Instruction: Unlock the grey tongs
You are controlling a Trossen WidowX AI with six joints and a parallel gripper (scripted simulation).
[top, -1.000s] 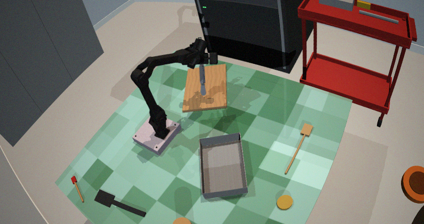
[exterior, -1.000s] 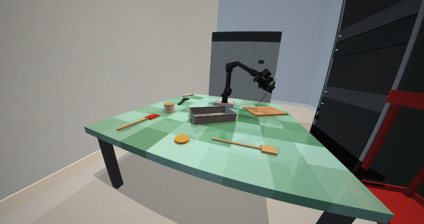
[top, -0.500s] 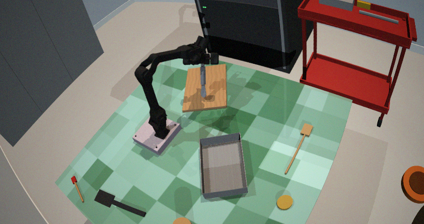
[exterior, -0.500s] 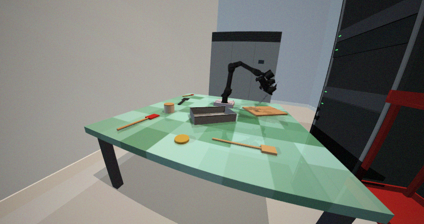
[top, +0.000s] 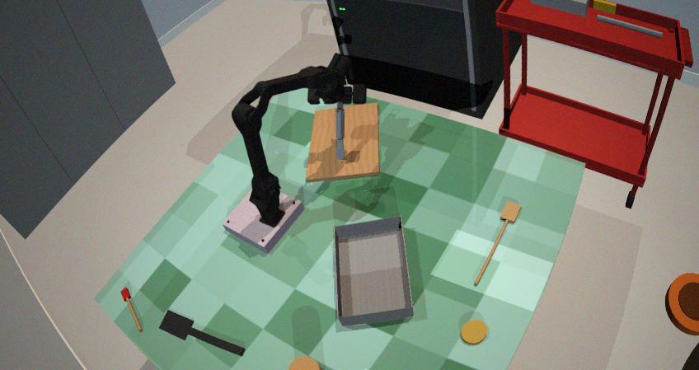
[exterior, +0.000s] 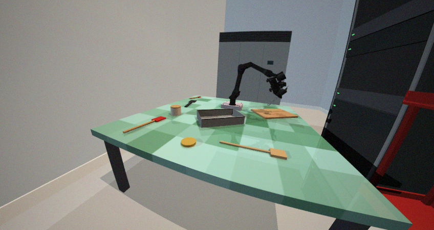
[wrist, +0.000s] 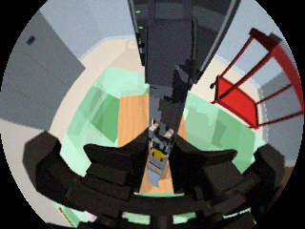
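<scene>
The grey tongs [top: 340,124] [exterior: 272,101] [wrist: 153,179] hang from my gripper [top: 339,97] [wrist: 158,129], which is shut on them. They slant with their tips downward over the wooden board [top: 368,121] [exterior: 284,113] [wrist: 130,116]. The tips are low over the board; I cannot tell whether they touch it. The tong arms look close together in the top view; whether the lock is engaged is not clear. The fingers hide part of the tongs in the wrist view. The roasting tin [top: 368,227] [exterior: 220,122] stands apart with nothing resting across it.
A black spatula [top: 177,324] [exterior: 191,102], a wooden spatula [top: 510,211] [exterior: 278,153], a yellow disc [top: 473,331] [exterior: 188,142] and a lidded jar [exterior: 175,110] are on the table. A red-headed tool [top: 125,294] lies near an edge. The dark cabinet and red cart [top: 574,146] stand beyond the table.
</scene>
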